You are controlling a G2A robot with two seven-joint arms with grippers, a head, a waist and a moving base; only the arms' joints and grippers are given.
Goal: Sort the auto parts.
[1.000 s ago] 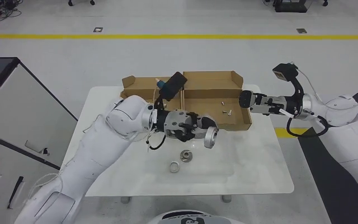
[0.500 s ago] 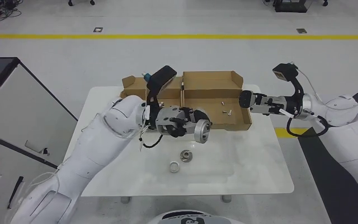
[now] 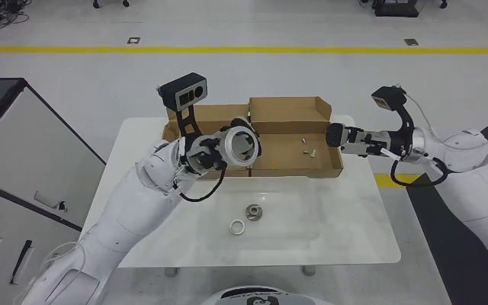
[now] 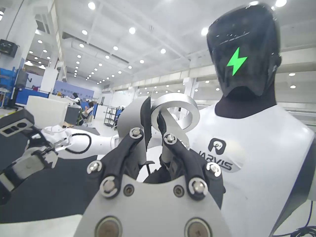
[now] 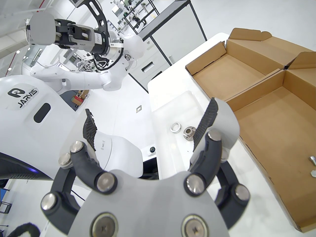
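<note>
White worktop (image 3: 343, 229) carries two cardboard boxes along its far edge. Your left pincer (image 4: 153, 119) pinches a large metal ring (image 4: 172, 97), raised by the left box (image 3: 191, 122). Your right pincer (image 5: 150, 109) hangs spread beside the right box (image 3: 290, 107).

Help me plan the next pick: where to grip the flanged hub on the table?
Probably the raised boss of the flanged hub, coming down from above: it seems to sit flange down, bore up, and the small ring lies close beside it.
</note>
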